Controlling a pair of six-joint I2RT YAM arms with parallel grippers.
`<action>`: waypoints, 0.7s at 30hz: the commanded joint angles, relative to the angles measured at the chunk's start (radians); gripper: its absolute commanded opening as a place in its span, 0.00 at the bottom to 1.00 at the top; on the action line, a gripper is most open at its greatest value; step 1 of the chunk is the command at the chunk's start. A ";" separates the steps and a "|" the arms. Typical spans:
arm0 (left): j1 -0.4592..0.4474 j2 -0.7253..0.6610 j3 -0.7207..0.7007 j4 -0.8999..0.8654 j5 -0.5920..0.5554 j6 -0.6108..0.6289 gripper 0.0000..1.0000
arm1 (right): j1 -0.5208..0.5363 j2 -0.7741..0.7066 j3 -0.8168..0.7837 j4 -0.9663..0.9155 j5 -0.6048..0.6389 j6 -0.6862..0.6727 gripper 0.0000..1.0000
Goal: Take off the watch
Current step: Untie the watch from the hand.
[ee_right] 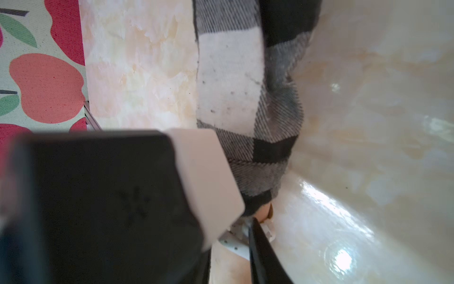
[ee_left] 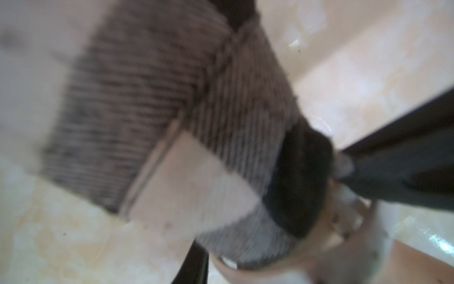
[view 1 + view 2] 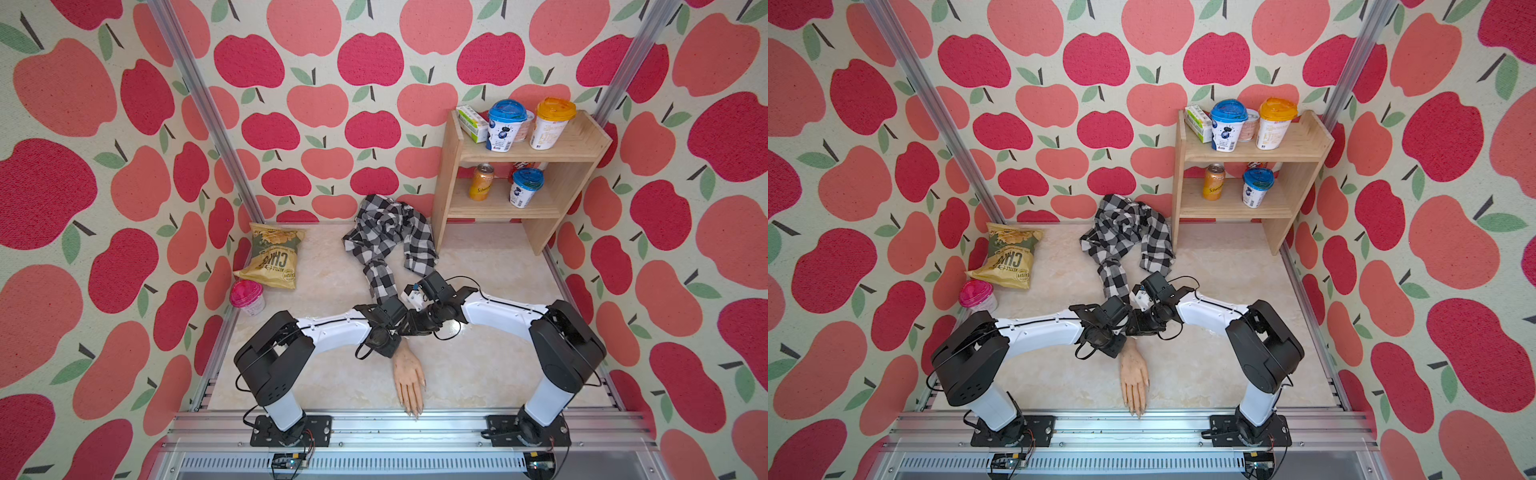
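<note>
The mannequin hand (image 3: 409, 380) lies palm down near the table's front edge, its forearm in a black-and-white checked sleeve (image 3: 380, 278). Both grippers crowd over its wrist and hide the watch in both top views. In the right wrist view a pale strap with small holes, the watch (image 1: 234, 243), crosses the bare wrist below the cuff. One dark finger (image 1: 260, 253) of my right gripper (image 1: 231, 238) rests against that strap; the left arm's body (image 1: 98, 196) hides the other side. The left wrist view is blurred: a pale band (image 2: 378, 228) curves round the wrist, and one finger (image 2: 194, 265) of my left gripper (image 3: 386, 338) shows.
The checked shirt (image 3: 390, 232) is heaped at the back. A chips bag (image 3: 272, 257) and a pink-lidded cup (image 3: 248, 296) sit at the left wall. A wooden shelf (image 3: 582, 137) with cups and a can stands at the back right.
</note>
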 commanded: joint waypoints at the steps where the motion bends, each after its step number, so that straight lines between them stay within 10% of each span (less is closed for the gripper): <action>1: -0.025 -0.049 -0.030 0.043 0.097 -0.009 0.24 | 0.014 -0.010 0.002 0.063 -0.066 0.025 0.29; 17: -0.006 -0.179 0.059 -0.075 -0.023 0.063 0.53 | -0.136 -0.113 -0.104 0.015 -0.037 0.030 0.30; 21: 0.013 -0.105 0.106 -0.050 -0.028 0.069 0.28 | -0.147 -0.098 -0.158 0.071 -0.081 0.082 0.33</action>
